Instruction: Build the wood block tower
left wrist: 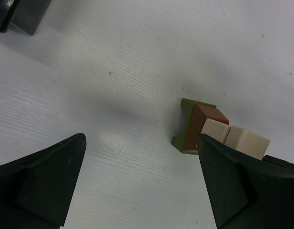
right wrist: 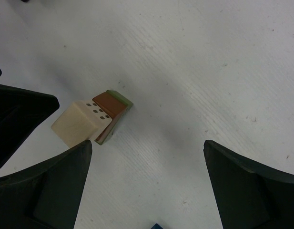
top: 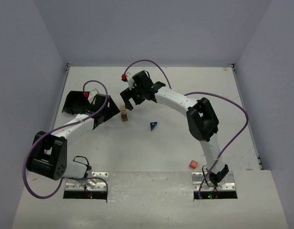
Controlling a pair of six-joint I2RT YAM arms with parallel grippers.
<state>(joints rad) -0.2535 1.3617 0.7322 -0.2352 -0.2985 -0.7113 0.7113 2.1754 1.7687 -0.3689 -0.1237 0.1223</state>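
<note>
A small stack [top: 124, 115] stands mid-table: an olive-green block [left wrist: 185, 126] at the bottom, a brown block [left wrist: 204, 125] on it and two tan cubes [left wrist: 242, 140] on top. It also shows in the right wrist view [right wrist: 87, 121]. A blue wedge [top: 153, 125] lies to the right of it, and its tip shows in the right wrist view [right wrist: 157, 226]. A red cube [top: 193, 164] lies near the right arm's base. My left gripper [top: 106, 114] [left wrist: 142, 181] is open and empty, just left of the stack. My right gripper [top: 130, 101] [right wrist: 147, 186] is open and empty, above and just behind the stack.
A black tray [top: 73, 102] sits at the left behind my left gripper, and its corner shows in the left wrist view [left wrist: 18, 14]. Purple cables loop over both arms. Grey walls enclose the table on three sides.
</note>
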